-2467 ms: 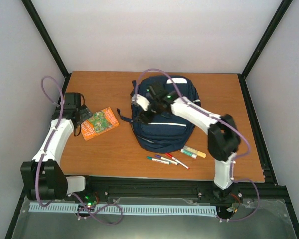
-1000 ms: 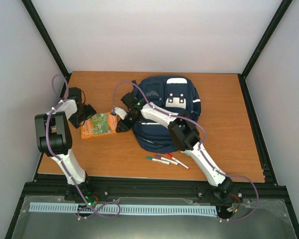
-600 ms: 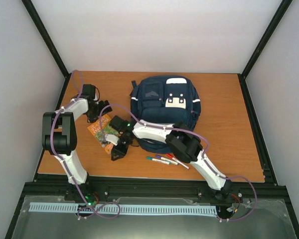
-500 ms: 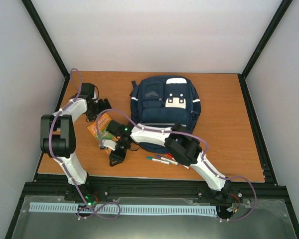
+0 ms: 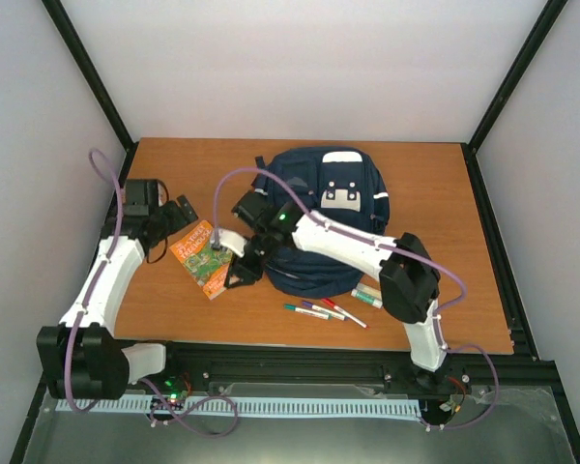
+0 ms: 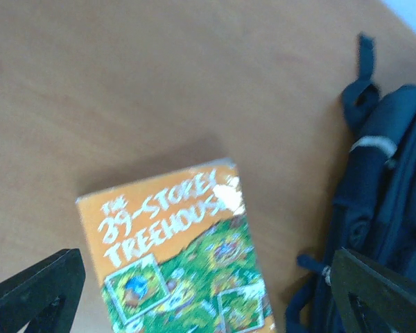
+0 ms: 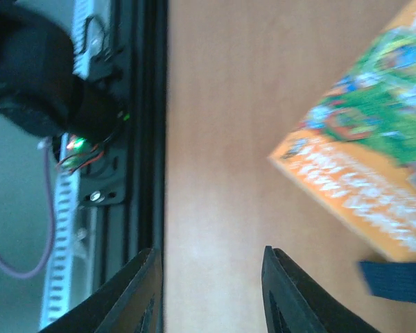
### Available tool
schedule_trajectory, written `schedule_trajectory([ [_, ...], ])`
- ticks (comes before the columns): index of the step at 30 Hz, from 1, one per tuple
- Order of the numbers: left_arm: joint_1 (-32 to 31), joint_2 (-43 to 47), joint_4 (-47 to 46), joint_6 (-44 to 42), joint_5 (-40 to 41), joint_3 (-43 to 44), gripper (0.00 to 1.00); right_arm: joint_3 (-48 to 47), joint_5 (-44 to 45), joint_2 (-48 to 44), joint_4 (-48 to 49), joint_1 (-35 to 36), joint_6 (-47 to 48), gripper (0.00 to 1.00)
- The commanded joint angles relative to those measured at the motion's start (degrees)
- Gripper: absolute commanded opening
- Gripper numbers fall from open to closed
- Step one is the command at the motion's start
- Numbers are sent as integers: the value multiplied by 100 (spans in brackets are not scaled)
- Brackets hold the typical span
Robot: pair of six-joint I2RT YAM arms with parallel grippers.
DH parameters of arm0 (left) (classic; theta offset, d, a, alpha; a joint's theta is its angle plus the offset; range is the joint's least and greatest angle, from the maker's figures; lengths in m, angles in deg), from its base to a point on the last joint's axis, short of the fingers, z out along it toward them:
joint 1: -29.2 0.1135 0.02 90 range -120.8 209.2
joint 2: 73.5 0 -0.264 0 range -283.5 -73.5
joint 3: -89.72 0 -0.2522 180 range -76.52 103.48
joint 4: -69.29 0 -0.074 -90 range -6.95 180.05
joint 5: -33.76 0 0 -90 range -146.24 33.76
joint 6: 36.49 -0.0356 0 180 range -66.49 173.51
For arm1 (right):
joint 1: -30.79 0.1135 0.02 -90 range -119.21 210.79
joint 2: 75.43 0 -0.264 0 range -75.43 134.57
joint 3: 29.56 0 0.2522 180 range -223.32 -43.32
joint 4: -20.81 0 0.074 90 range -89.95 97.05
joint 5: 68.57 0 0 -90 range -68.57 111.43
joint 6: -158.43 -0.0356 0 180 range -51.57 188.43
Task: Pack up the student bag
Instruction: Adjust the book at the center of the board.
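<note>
Bare table (image 5: 454, 242) right of the bag (image 5: 314, 184) lies wide open — easy passage there. The right arm (image 5: 343, 242) crosses the bag's front — the book (image 5: 202, 258) just left and the pens (image 5: 321, 310) just before it leave only narrow gaps.

A robotics lab test cell: a wooden bench (image 5: 464, 242) boxed in by plain white panels (image 5: 300, 58) and black frame posts (image 5: 89, 72), with two white robot arms (image 5: 353, 240) bolted to a black rail (image 5: 300, 372) at six o'clock, purple cables (image 5: 104, 164) trailing.
</note>
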Motion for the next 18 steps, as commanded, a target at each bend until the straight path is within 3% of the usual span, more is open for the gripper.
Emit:
schedule_trajectory([
  [1,60,351,146,275,-50,-518,99,-374,456,106,141,-502,108,41],
  [7,81,532,-128,688,-334,-1126,95,-1457,907,1117,258,-891,5,44],
  [18,95,518,-405,1490,0,-2010,92,-3378,1281,3036,-32,-1042,-317,54],
])
